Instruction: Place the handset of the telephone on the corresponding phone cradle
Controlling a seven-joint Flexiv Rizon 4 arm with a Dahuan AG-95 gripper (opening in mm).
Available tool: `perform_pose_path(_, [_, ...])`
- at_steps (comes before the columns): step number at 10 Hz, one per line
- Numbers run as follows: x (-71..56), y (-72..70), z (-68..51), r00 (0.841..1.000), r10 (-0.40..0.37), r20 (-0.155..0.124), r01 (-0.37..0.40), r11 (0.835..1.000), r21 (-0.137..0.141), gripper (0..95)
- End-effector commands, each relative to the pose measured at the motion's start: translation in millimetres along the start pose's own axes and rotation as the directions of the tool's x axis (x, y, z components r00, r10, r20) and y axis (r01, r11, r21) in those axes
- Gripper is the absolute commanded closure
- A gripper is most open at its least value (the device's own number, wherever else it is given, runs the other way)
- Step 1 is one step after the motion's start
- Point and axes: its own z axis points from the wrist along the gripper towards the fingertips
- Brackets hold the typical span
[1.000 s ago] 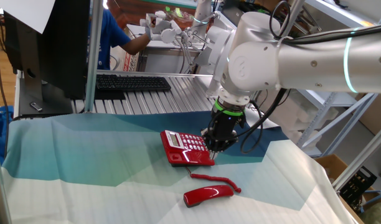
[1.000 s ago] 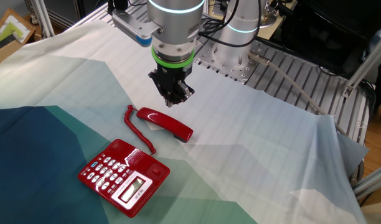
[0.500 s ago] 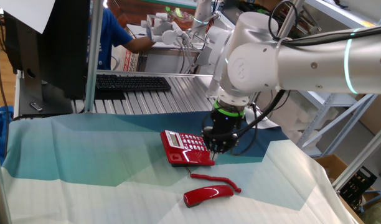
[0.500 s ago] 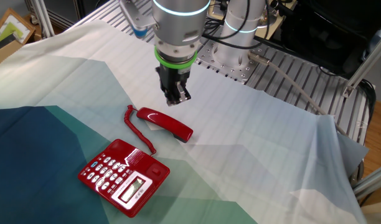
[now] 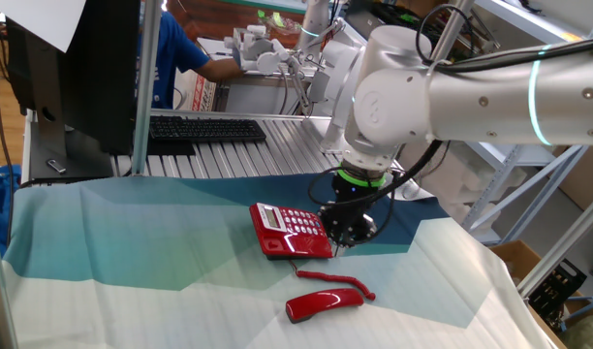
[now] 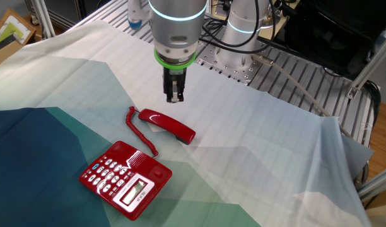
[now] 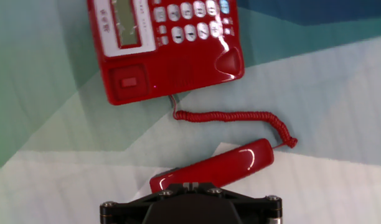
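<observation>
Bright, even indoor light is filling all three views, seemingly coming from overhead. Shadows are lying soft and faint on the cloth (image 6: 262, 157). A small pale glare is shining on the glossy red telephone (image 7: 172, 59) beside its keypad, and weaker highlights are running along the handset (image 7: 215, 167). The white robot arm (image 5: 452, 87) is looking slightly washed out. Both fixed views are staying sharp; background shelves are blurring a little. At the hand view's bottom edge, the dark gripper (image 7: 190, 205) body is sitting in shade.

No lettering on the telephone (image 7: 169, 56) is sharp enough to read.
</observation>
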Motion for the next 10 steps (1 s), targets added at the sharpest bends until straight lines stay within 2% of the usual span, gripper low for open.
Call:
perform_pose_path(1, [-3.5, -1.5, 7.0, 0.991, 0.135, 0.019, -0.135, 0.991, 0.017, 95.0])
perform_pose_path(2, [-4.6, -0.9, 9.6, 0.991, 0.133, 0.023, -0.133, 0.991, 0.019, 95.0])
perform_pose_path(4, [-11.5, 2.0, 27.0, 0.993, 0.115, 0.015, -0.116, 0.993, 0.025, 95.0])
perform_pose_path(5, [-11.3, 2.4, 34.2, 0.993, 0.109, 0.033, -0.111, 0.993, 0.035, 95.0])
perform_pose_path(6, [-9.7, 3.1, 46.1, 0.991, 0.117, 0.070, -0.121, 0.991, 0.050, 95.0])
perform_pose_path(7, [-9.3, 3.1, 52.4, 0.990, 0.124, 0.068, -0.127, 0.991, 0.047, 95.0])
perform_pose_path(8, [-9.6, 3.0, 53.4, 0.992, 0.116, 0.059, -0.118, 0.992, 0.040, 95.0])
perform_pose_path(10, [-9.9, 2.7, 49.5, 0.994, 0.106, 0.035, -0.107, 0.994, 0.031, 95.0])
